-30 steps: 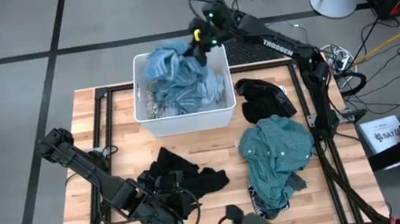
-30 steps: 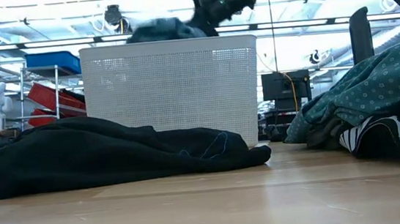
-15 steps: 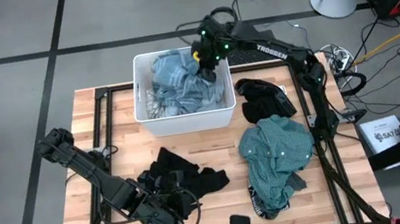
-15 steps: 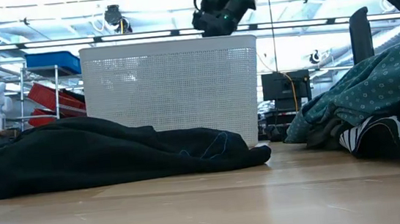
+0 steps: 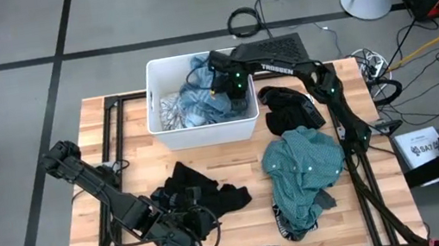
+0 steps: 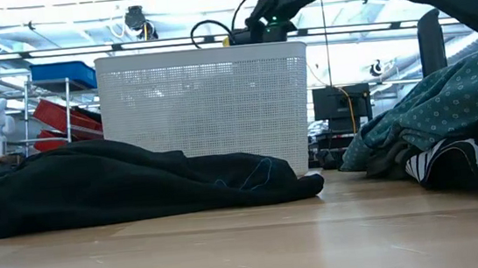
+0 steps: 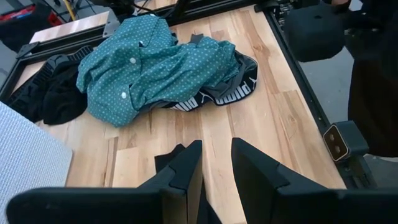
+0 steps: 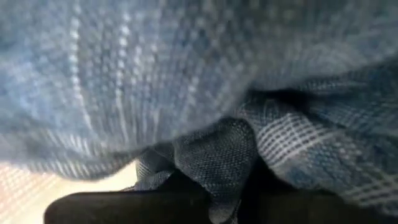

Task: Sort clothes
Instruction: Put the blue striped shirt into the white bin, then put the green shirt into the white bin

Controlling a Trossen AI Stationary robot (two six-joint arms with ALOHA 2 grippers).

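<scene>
Right gripper (image 5: 228, 87) lowered inside the white perforated plastic bin (image 5: 165, 134), clenched on a fold of light blue striped fabric (image 5: 198, 98), as its wrist view shows cloth bunched between the dark fingers. Blue garment directly under and against the claw, piled in the bin's right half, no clear long axis. Beside it in the bin's left part, 1 white-grey patterned piece (image 5: 167, 111).

Left gripper (image 7: 214, 163) high over the table's front edge, fingers parted with nothing between, just beside the black cloth heap (image 5: 199, 189), black fabric below its tips. Left arm clearly nearer to that heap; right arm nearer to the other 2 piles.

Count outside the bin: 1 black heap front centre, 1 black crumpled garment (image 5: 289, 108) right of the bin, 1 teal green dotted shirt (image 5: 302, 163) in front of that, lying over a black band with white lettering (image 7: 233, 93). 2 arms, 1 bin. No magenta pieces visible.
</scene>
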